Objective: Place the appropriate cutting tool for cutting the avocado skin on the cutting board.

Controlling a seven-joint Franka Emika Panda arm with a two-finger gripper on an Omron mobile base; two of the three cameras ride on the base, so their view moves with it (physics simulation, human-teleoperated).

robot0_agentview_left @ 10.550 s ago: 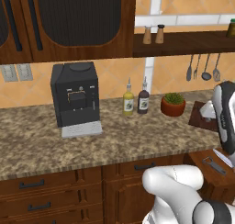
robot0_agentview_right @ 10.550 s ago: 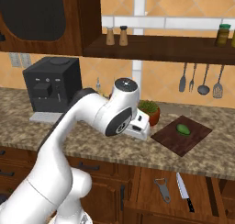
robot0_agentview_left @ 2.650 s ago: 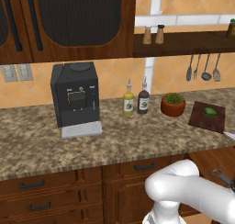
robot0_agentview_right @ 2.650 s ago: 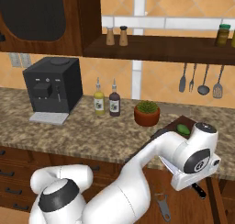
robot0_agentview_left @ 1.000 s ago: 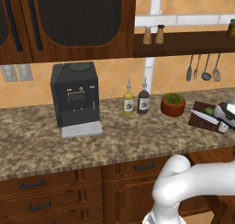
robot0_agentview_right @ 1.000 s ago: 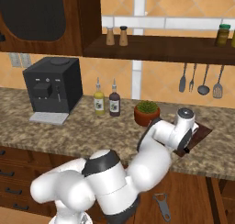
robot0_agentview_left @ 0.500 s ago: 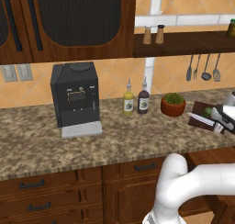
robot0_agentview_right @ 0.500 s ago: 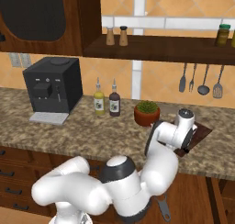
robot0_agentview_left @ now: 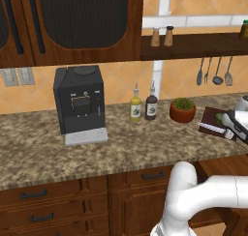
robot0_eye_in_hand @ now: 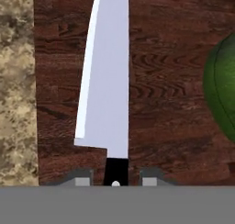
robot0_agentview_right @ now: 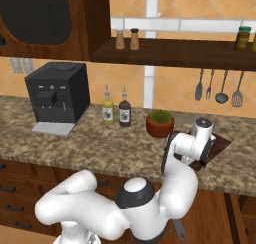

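Note:
The knife (robot0_eye_in_hand: 108, 81) lies with its long silvery blade flat over the dark reddish-brown cutting board (robot0_eye_in_hand: 174, 81), point away from the hand. Its black handle sits between my gripper's (robot0_eye_in_hand: 114, 182) fingertips, and a small gap shows on each side, so the gripper is open. The green avocado (robot0_eye_in_hand: 222, 90) rests on the board just right of the blade. In the left base view the gripper (robot0_agentview_left: 228, 131) hovers at the board's (robot0_agentview_left: 208, 115) near end, with the blade (robot0_agentview_left: 210, 128) along the front edge and the avocado (robot0_agentview_left: 220, 118) behind it.
A spiky plant in a terracotta pot (robot0_agentview_left: 182, 110) stands just left of the board. Two bottles (robot0_agentview_left: 143, 107) and a black coffee machine (robot0_agentview_left: 80, 102) stand further left. Utensils (robot0_agentview_left: 213, 70) hang on the wall behind. The counter's front edge runs close to the board.
The arm has come up from the open drawer below the counter with the knife and reached over the board. In the last second the hand has sunk slightly and otherwise held still.

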